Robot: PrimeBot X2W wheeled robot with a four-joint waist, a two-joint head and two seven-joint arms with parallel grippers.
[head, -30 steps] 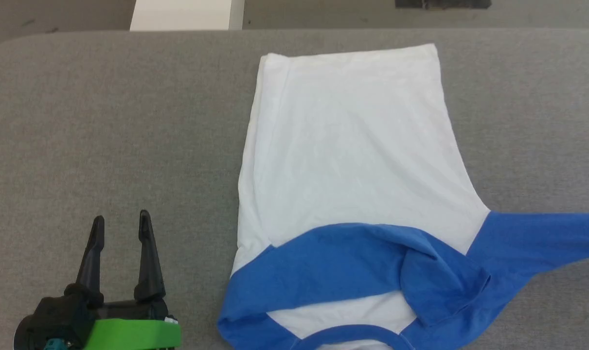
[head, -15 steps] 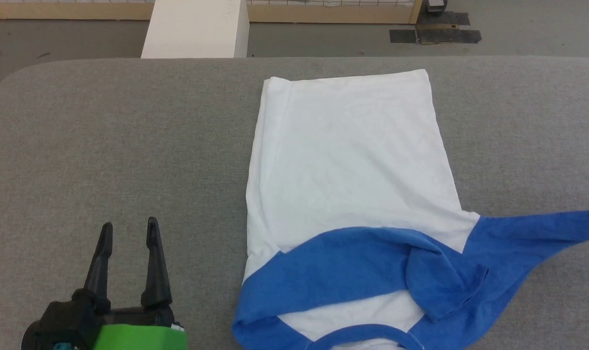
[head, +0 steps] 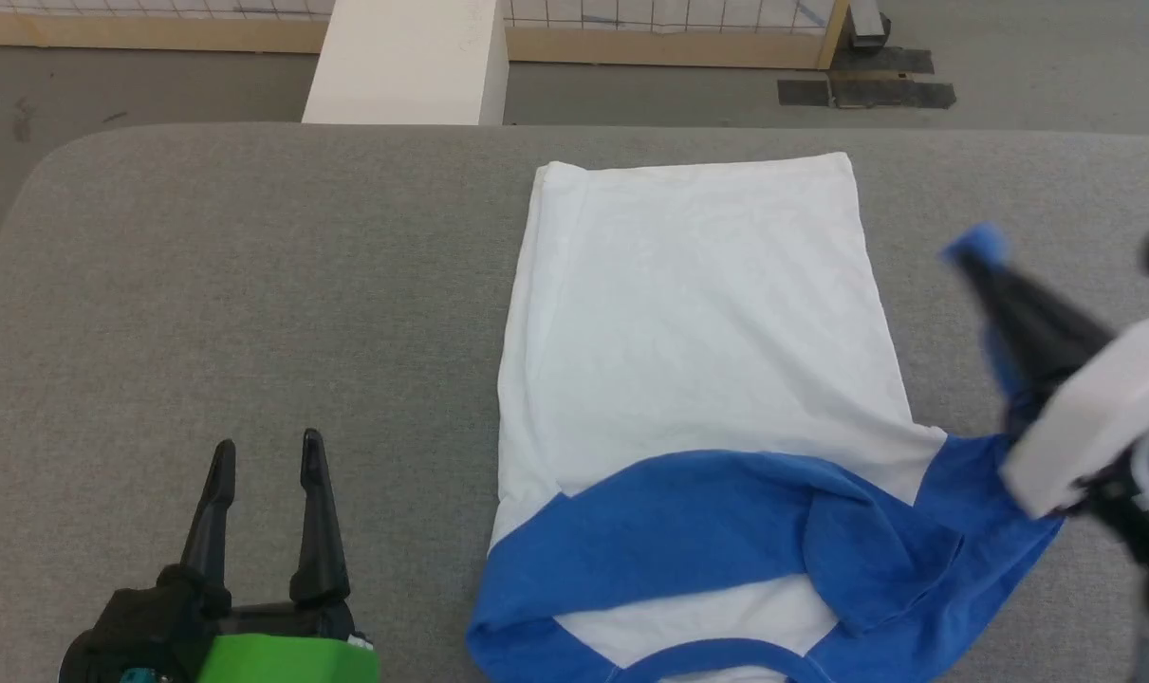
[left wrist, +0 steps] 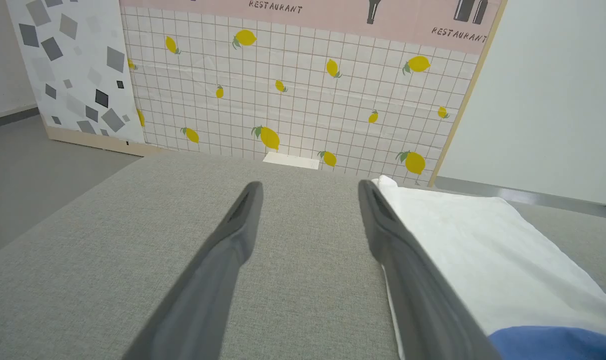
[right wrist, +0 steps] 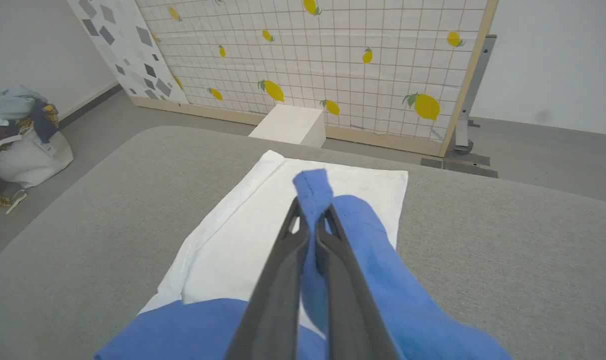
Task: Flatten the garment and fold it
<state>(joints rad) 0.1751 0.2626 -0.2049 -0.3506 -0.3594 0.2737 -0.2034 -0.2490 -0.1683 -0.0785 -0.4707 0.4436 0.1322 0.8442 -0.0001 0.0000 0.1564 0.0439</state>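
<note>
I am watching the white T-shirt (head: 697, 313) lying flat on the grey padded table (head: 251, 285), its hem pointing toward the far edge and its blue neckband (head: 716, 655) sitting at the bottom of the head view. The shirt's left side is lying folded inward, and one blue sleeve (head: 650, 531) is crossing the body just above the neckband. The right gripper (right wrist: 312, 212) is pinching the end of the other sleeve (right wrist: 313, 182) between tightly closed fingers and holding it lifted off the table by the shirt's right edge, with the blue cloth trailing down from the fingers to the shoulder. The left gripper (head: 268, 441) is hanging over bare table with its fingers spread wide and nothing between them, near the shirt's left edge but apart from it. Beyond the table a white block (head: 403, 62) is standing on the floor in front of a lemon-patterned panel (left wrist: 303, 100)
</note>
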